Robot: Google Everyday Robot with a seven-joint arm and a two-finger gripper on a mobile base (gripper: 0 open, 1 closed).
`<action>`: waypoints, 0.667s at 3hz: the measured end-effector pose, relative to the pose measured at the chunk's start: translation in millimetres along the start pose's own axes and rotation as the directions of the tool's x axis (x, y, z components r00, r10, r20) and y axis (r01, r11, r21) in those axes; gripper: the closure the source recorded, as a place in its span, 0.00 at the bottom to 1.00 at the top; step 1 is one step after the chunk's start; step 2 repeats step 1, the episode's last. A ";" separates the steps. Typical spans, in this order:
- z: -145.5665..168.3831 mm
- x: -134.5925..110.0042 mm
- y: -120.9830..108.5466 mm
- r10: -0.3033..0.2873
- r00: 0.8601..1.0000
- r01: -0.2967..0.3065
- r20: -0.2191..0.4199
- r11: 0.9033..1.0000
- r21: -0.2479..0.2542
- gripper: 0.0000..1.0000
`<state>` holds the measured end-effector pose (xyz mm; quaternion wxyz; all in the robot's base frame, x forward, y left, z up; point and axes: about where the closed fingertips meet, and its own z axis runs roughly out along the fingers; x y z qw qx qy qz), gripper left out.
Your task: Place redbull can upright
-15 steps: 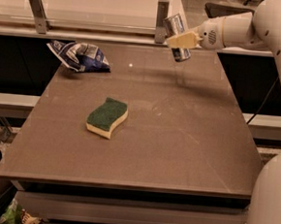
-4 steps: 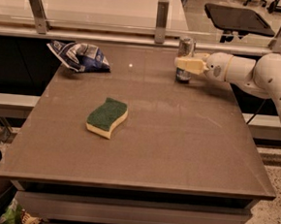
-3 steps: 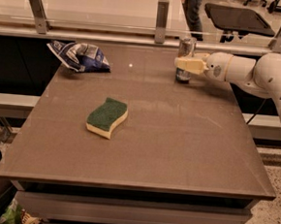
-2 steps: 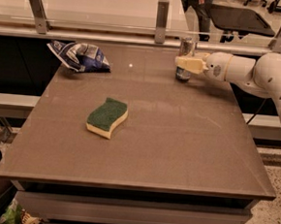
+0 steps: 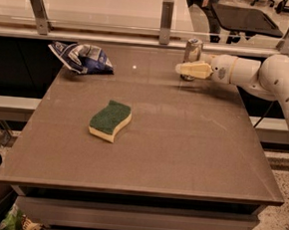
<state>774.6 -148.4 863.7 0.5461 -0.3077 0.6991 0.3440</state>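
Observation:
The redbull can [image 5: 192,50], slim and silver, stands upright on the brown table [image 5: 182,140] near its far right edge. My gripper [image 5: 184,67] reaches in from the right on the white arm [image 5: 258,71] and sits at the can's lower half, its cream-coloured end across the front of the can. The can's base is partly hidden behind the gripper.
A green and yellow sponge [image 5: 110,120] lies left of the table's middle. A crumpled blue-and-white snack bag [image 5: 81,57] lies at the far left. A glass rail with metal posts [image 5: 166,20] runs along the far edge, just behind the can.
Five seconds ago the can hung tilted in the gripper above the table. Now it stands upright on the table. Over the last second the gripper and can have stayed almost still.

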 end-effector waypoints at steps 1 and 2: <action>0.1 0.0 0.1 0.000 1.000 0.000 0.000 1.000 0.000 0.00; 0.1 0.0 0.1 0.000 1.000 0.000 0.000 1.000 0.000 0.00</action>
